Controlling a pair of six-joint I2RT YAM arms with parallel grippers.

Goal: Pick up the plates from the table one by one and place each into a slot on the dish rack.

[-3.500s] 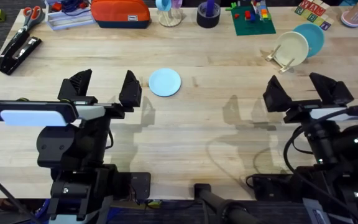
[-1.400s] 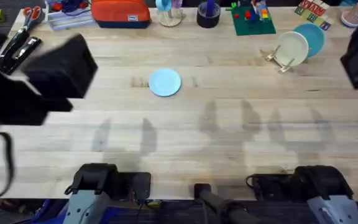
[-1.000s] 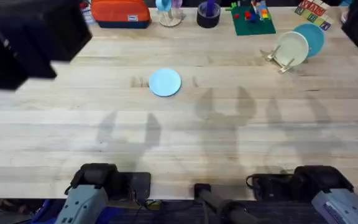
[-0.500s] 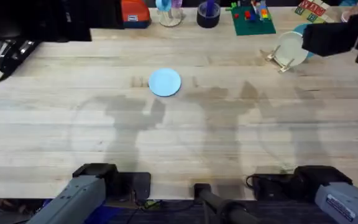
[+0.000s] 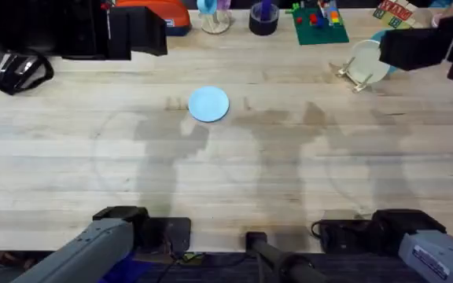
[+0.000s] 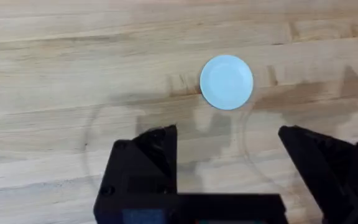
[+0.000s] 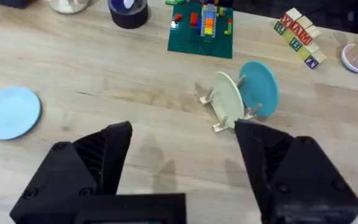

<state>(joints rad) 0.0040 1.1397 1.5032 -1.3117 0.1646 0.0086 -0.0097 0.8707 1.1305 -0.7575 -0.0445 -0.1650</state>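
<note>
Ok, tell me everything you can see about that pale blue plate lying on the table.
The pale blue plate is small, round and plain, with a smooth matte look like plastic and a faintly raised rim. It lies flat and right side up on the light wooden table, alone near the middle, with nothing on it and nothing touching it but the tabletop. The left gripper hangs open above the table just short of it. The dish rack stands well away from it.

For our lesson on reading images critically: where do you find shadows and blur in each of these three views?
Overhead: arm shadows spread over the table near the pale blue plate; both raised arms are dark, blurred shapes. Left wrist: shadows fall below the plate. Right wrist: the dish rack is fairly sharp.
</note>
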